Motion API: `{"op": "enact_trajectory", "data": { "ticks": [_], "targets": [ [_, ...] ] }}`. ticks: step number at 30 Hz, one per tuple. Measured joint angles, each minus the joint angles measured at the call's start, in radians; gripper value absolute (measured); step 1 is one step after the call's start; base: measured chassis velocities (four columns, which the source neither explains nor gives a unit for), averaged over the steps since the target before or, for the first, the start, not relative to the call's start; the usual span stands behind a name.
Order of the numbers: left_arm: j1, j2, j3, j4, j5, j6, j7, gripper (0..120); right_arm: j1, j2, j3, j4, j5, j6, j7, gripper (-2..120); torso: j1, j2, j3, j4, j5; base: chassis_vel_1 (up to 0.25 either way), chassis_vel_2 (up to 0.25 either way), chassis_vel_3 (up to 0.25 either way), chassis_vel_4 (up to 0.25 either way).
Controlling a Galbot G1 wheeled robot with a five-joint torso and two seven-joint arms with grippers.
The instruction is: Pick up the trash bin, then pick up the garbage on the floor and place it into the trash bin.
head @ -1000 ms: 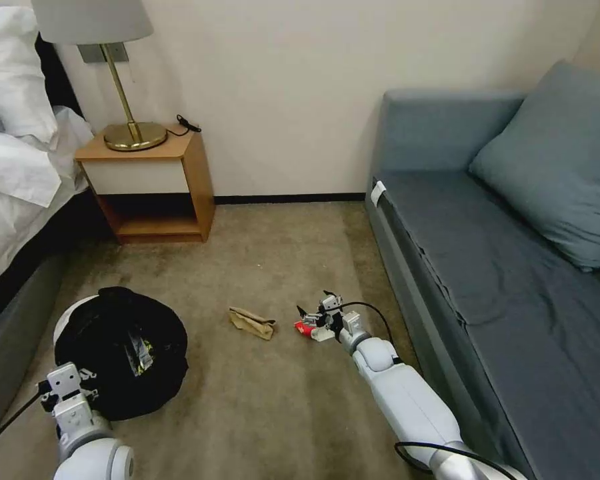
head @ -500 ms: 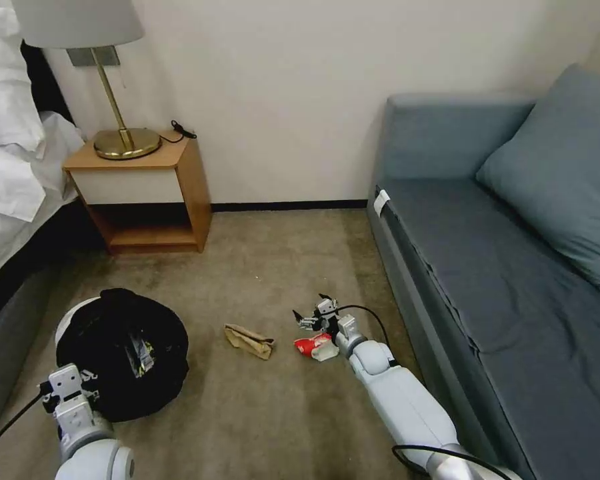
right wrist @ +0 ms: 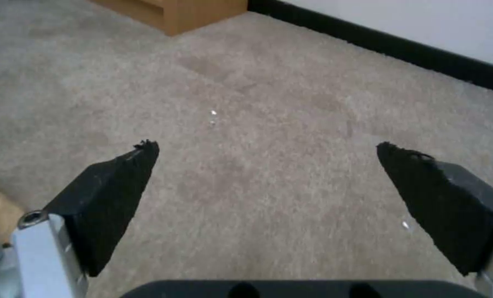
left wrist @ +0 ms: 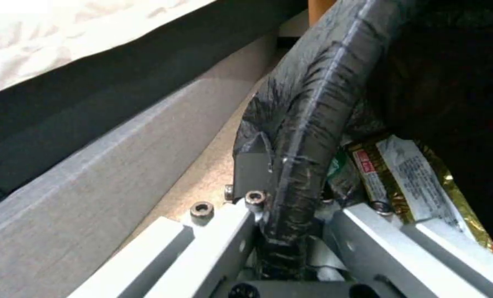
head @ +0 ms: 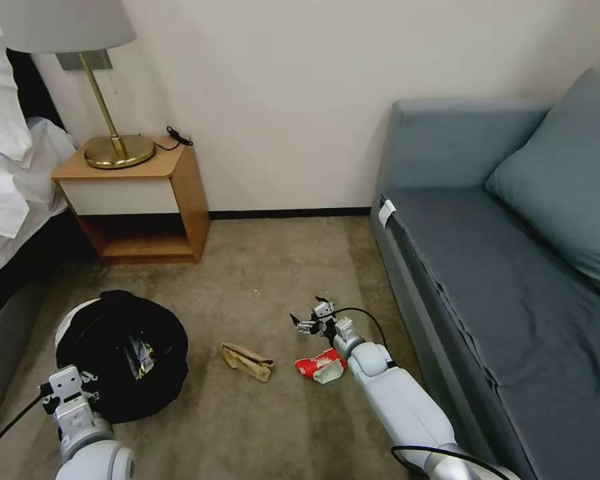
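While left gripper (head: 80,387) pinches the trash bin (head: 123,353) rim at lower left, litter lies on carpet.
Brown paper bag (head: 247,361) centre; red-and-white wrapper (head: 320,365) just right; right gripper (head: 308,313) above it, fingers spread, empty.

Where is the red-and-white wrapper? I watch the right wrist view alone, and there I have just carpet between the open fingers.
Observer: In the head view the red-and-white wrapper lies on the carpet beside the right arm's wrist. It is nearer to the robot than the open right gripper, which points past it.
Operator: Is there other litter on the floor?
Observer: Yes. A crumpled brown paper bag lies on the carpet between that wrapper and the trash bin.
Operator: Does the left arm hold the bin?
Observer: The left wrist view shows the left gripper shut on the bin's bag-covered rim.
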Motion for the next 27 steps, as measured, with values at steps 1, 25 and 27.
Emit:
{"op": "enact_trajectory", "data": {
  "ticks": [1, 25, 27],
  "targets": [
    [0.001, 0.0, 0.0, 0.0, 0.0, 0.0, 0.0, 0, 0.0, -0.001, -0.005, 0.0, -0.002, 0.001, -0.002, 100, 0.0, 0.0, 0.0, 0.0, 0.0001, -0.112, 0.099, 0.101, -0.078],
    [0.01, -0.009, -0.022, -0.039, 0.021, 0.022, 0.001, 0, 0.029, -0.051, -0.327, 0.202, 0.065, -0.209, -0.225, 100, 0.0, 0.0, 0.0, 0.0, -0.0002, -0.031, 0.027, 0.029, -0.031],
    [0.02, -0.017, -0.026, -0.058, 0.026, 0.026, 0.001, 0, 0.011, -0.046, -0.389, 0.227, 0.08, -0.241, -0.234, 100, 0.0, 0.0, 0.0, 0.0, -0.0002, 0.0, 0.0, 0.0, 0.0]
  ]
}}
